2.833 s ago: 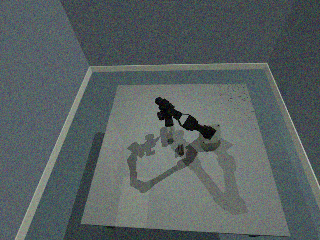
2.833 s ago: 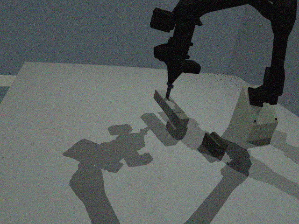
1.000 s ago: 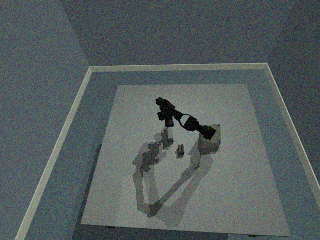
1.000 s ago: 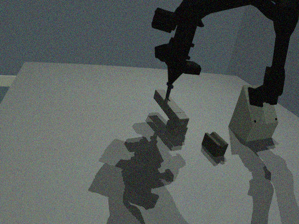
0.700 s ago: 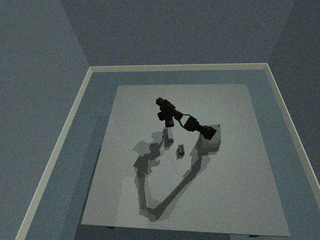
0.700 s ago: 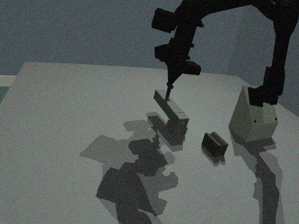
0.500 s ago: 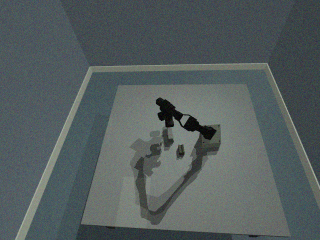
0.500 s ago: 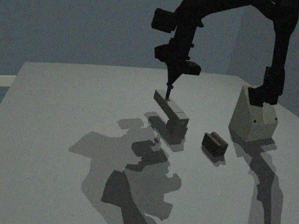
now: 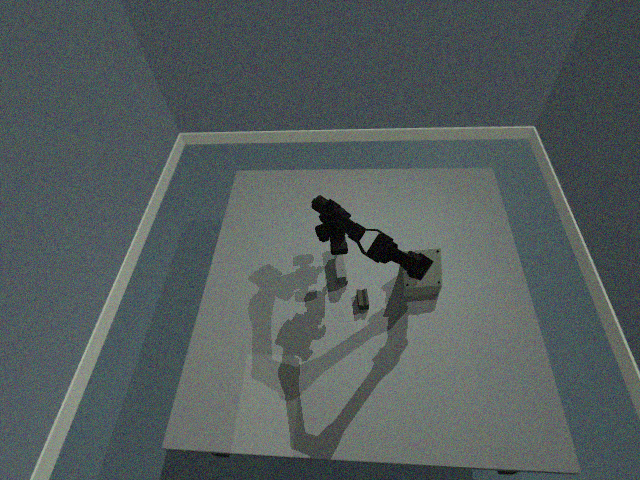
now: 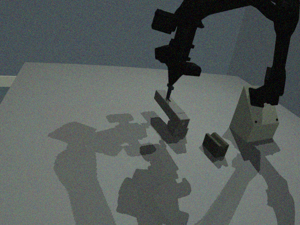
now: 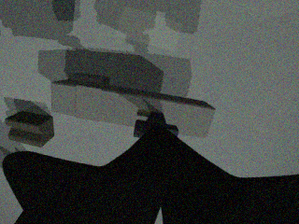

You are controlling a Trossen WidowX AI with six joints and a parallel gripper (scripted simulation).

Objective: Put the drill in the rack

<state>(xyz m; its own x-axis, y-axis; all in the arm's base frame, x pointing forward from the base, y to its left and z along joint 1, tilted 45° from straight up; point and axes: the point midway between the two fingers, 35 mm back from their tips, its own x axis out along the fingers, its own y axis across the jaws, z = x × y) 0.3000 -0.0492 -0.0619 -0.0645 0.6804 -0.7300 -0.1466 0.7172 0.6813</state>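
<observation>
My gripper point(image 10: 168, 98) point(image 11: 156, 133) is shut. Its fingertips point down at the top of a long grey block point(image 10: 177, 108) point(image 11: 93, 100) point(image 9: 339, 267) and appear to touch it or stand just above it. In the exterior view the block's far part overhangs the table, and its near end stands on a dark, shaded lower part. A faint seam crosses its top near that end. I cannot tell the key and the drill apart in this dim light. A small brownish grooved block point(image 9: 362, 299) point(image 10: 215, 146) point(image 11: 30, 130), apparently the rack, stands apart from it.
A beige wedge-shaped mount point(image 9: 424, 290) point(image 10: 260, 133) carries the arm's base, beyond the rack from the long block. Large arm shadows fall across the pale table point(image 9: 439, 387) point(image 10: 48, 84). A light rim point(image 9: 356, 135) surrounds the table at a distance.
</observation>
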